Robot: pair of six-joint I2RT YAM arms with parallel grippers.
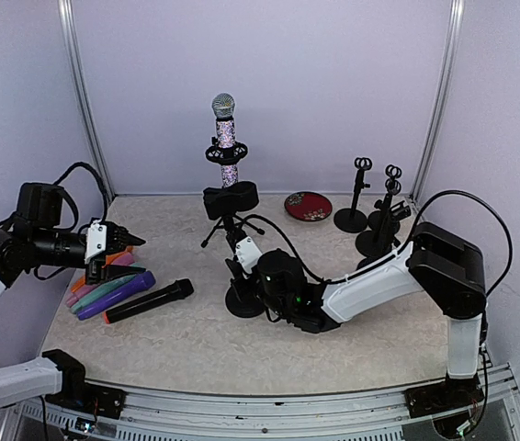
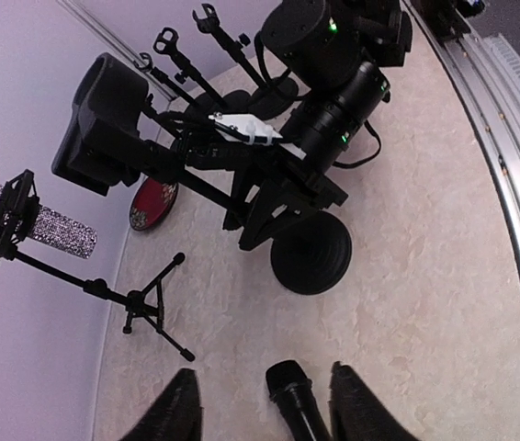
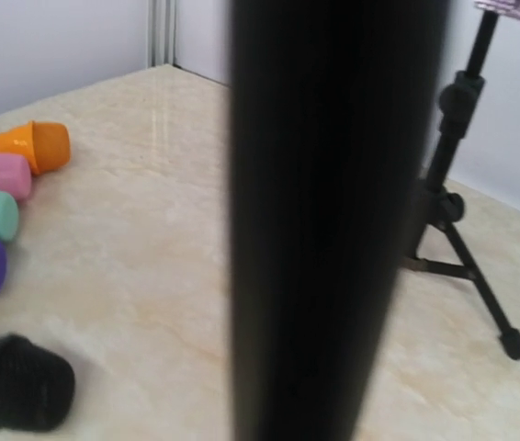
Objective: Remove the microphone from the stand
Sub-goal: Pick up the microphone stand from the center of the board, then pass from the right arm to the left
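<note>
The nearer stand: a wide black block-like top, not a microphone, sits on a black round-based pole stand [image 1: 241, 301], mid-counter.
Its look: short, blunt and dark all over.
Right pincer [image 1: 238, 265]: set low around the stand's pole, which fills its own camera. Whether the jaws have clamped I cannot tell.
Left pincer [image 2: 260, 372]: jaws apart, gripping nothing, hovering by a slim black microphone [image 1: 150, 300] lying loose on the pale marbled counter [image 1: 196, 358]. I judge it free to do the pulling.
Sorted pile: orange, pink, green and purple microphones [image 1: 104, 289] lie side by side at the left edge, apparently the drop-off spot.
Behind: a silver glitter-covered microphone [image 1: 226, 138] stands upright in a black tripod stand [image 2: 141, 308].
Right rear: bare black clip stands [image 1: 363, 193], near a red round dish [image 1: 308, 205].
</note>
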